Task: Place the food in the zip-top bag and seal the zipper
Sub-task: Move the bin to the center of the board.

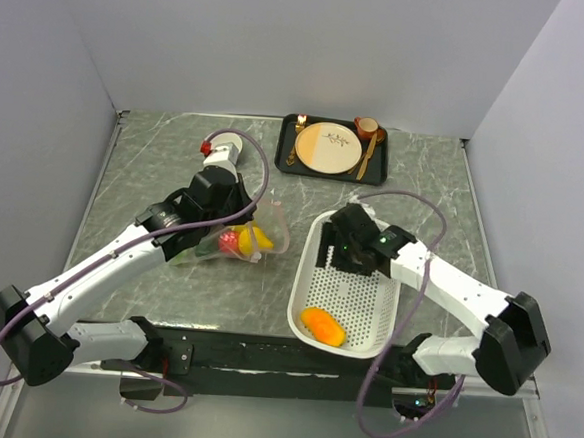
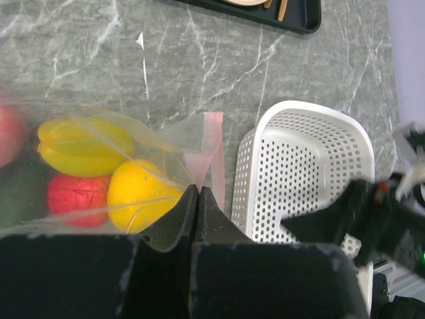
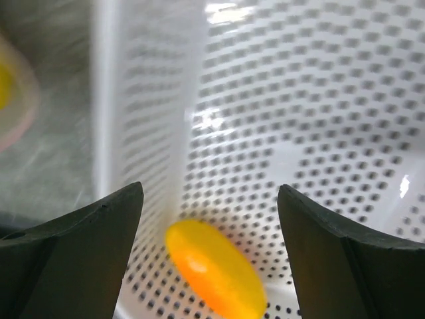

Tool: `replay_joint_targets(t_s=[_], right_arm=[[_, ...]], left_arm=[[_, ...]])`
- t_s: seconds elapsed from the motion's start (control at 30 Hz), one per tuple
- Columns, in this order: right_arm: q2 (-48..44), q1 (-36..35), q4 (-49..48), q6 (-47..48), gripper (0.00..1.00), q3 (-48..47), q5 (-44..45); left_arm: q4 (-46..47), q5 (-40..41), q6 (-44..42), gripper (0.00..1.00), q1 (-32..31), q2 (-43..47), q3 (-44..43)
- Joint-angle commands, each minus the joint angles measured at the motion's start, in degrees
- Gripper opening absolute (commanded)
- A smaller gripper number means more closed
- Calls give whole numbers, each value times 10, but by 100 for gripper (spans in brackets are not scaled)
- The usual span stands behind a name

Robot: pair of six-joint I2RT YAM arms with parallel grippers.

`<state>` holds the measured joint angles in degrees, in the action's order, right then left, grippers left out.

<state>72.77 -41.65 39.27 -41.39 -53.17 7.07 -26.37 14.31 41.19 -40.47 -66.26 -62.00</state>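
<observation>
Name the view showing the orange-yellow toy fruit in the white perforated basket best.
Right wrist: the orange-yellow toy fruit is large, between open fingers. Top external shows it small; left wrist doesn't show it.

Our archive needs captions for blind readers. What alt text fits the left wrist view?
The left hand pinches the clear bag near its pink strip. Yellow and red toy fruits lie inside; a white perforated basket stands to the right on the grey table.

I work in a robot lab cell: plain pale walls (image 1: 285, 38) box in my grey marbled bench (image 1: 145, 169), with purple cables (image 1: 404, 194) looping mid-frame.
</observation>
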Motion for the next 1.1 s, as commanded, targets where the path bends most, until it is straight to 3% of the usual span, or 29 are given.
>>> replay_joint_targets(t_s=[0.0,0.2,0.57,0.87,1.07], right_arm=[[47,88,-8,-42,89,-4,53],[147,161,-40,5,89,-77,50],[349,187,-48,109,92,-264,54],[346,190,-41,175,93,-350,13],[206,181,-28,175,93,-225,-69]], left_arm=[[26,-16,-6,1,0,-10,-14],[24,-8,-4,1,0,3,-14],[12,5,3,1,0,23,-3],[11,2,6,1,0,22,0],[11,8,4,1,0,27,-1]])
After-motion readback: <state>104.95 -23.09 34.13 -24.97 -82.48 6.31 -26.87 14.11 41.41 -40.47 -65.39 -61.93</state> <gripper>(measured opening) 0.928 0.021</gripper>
